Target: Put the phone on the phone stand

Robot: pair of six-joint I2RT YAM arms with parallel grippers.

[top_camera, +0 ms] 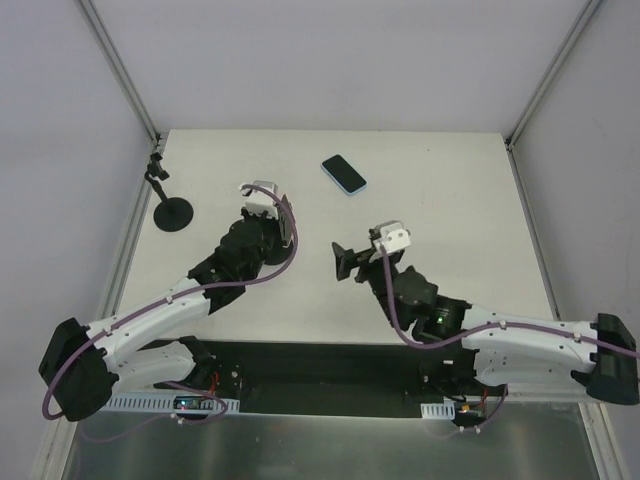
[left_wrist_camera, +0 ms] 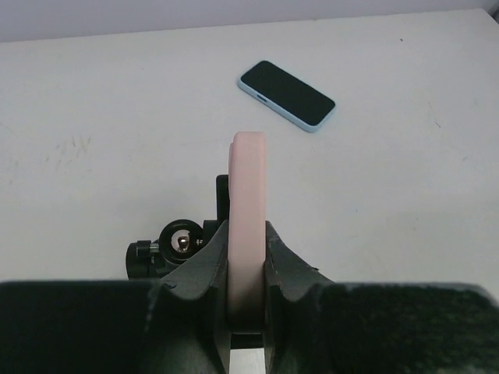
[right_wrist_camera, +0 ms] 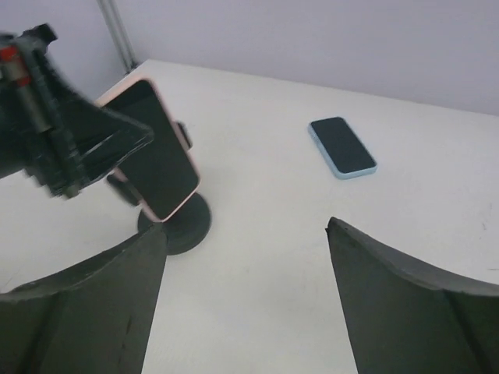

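Observation:
My left gripper (top_camera: 262, 212) is shut on a pink phone (left_wrist_camera: 249, 195), held on edge and upright. In the right wrist view the pink phone (right_wrist_camera: 156, 152) shows its dark screen and hangs tilted right over a black phone stand with a round base (right_wrist_camera: 183, 226). The stand's ball joint (left_wrist_camera: 178, 243) shows just left of the phone in the left wrist view. In the top view this stand is partly hidden under my left gripper and the phone. My right gripper (top_camera: 343, 262) is open and empty above bare table (right_wrist_camera: 245, 226), to the right of the stand.
A light-blue phone (top_camera: 344, 173) lies flat, screen up, at the back middle; it also shows in the left wrist view (left_wrist_camera: 287, 95) and the right wrist view (right_wrist_camera: 342, 146). A second black stand with a round base (top_camera: 172, 212) stands at the far left, near the enclosure wall.

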